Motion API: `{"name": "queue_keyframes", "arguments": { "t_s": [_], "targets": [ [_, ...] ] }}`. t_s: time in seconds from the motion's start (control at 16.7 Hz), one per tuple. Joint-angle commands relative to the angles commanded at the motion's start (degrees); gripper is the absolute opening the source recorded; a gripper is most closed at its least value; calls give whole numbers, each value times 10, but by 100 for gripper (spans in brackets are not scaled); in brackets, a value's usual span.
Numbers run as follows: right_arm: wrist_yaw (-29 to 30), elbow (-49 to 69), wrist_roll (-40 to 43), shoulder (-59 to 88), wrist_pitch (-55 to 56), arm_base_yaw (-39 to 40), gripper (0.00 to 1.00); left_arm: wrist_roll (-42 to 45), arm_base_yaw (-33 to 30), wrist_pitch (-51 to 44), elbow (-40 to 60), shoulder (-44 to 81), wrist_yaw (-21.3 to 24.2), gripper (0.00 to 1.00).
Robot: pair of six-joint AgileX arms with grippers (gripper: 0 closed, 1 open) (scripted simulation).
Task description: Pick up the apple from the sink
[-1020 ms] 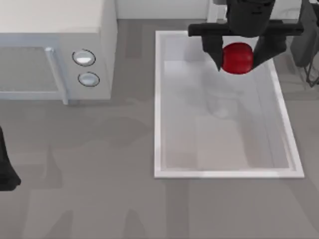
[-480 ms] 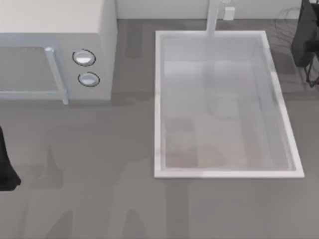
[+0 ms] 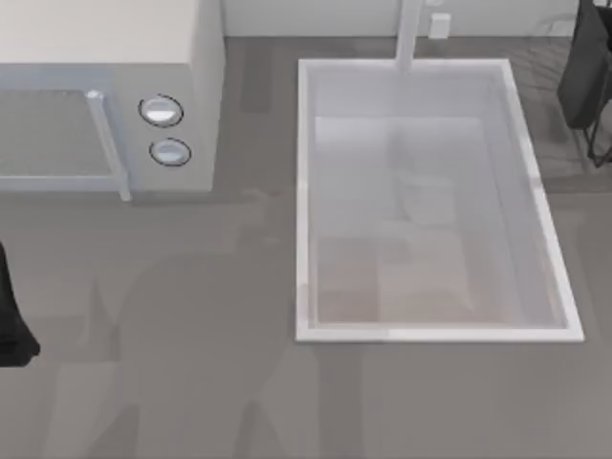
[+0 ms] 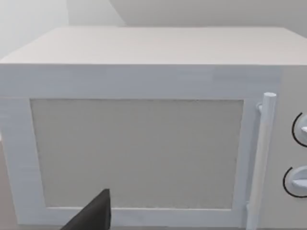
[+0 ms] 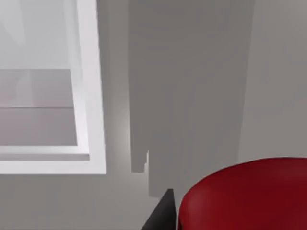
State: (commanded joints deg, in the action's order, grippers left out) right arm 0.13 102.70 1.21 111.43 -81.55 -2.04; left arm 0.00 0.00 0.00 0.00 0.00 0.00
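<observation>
My right gripper (image 5: 165, 213): one dark jaw tip sits tight against the apple (image 5: 244, 196). The fruit is glossy, deep red and rounded, and hangs above the grey desk (image 5: 192, 72), just outside the sink (image 5: 91, 96) corner. I cannot tell how wide the jaws stand.

Sink from above: white, rectangular, thick rim, pale smooth floor, faucet post (image 3: 409, 33) at the far rim.

My left arm is parked at the desk's left edge, facing the white boxy microwave (image 4: 139, 86); its jaw state I cannot tell.
</observation>
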Motion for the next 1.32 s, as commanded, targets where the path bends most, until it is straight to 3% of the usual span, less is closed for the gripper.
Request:
{"name": "queue_keyframes", "arguments": {
  "t_s": [0.24,0.66,0.96,1.32],
  "targets": [
    [0,-40,0,3,42,0,0,0,0,0,0,0,0,100],
    [0,-197,-1,24,227,0,0,0,0,0,0,0,0,100],
    [-1,-212,-1,27,242,0,0,0,0,0,0,0,0,100],
    [-1,-212,-1,27,242,0,45,0,0,0,0,0,0,100]
  ]
}}
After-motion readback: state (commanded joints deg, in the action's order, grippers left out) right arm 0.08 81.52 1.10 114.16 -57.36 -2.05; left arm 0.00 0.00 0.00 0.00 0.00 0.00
